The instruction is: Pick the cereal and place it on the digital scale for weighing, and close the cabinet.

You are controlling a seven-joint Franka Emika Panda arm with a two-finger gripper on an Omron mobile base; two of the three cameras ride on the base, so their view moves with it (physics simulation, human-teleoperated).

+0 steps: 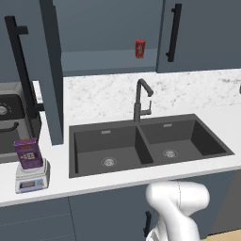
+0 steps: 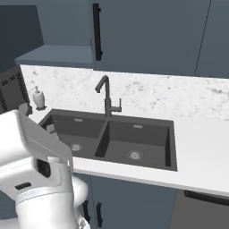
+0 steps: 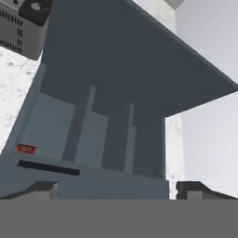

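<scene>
The cereal (image 1: 28, 153), a small purple box with a pale label, stands upright on the digital scale (image 1: 32, 180) at the counter's front left. The cabinet is open: its dark blue-grey door (image 1: 51, 70) juts out toward me, with its long black handle (image 1: 21, 66) showing. In the hand view my gripper (image 3: 118, 190) is open with nothing between its fingertips (image 3: 44, 189), and it faces the cabinet door (image 3: 139, 60) and the shelf space behind it. The view is rolled.
A small red can (image 1: 140, 48) stands on the open cabinet shelf. A dark double sink (image 1: 146, 143) with a tall faucet (image 1: 140, 101) fills the counter middle. A dark appliance (image 1: 9, 117) sits behind the scale. A soap dispenser (image 2: 39, 97) stands at the backsplash.
</scene>
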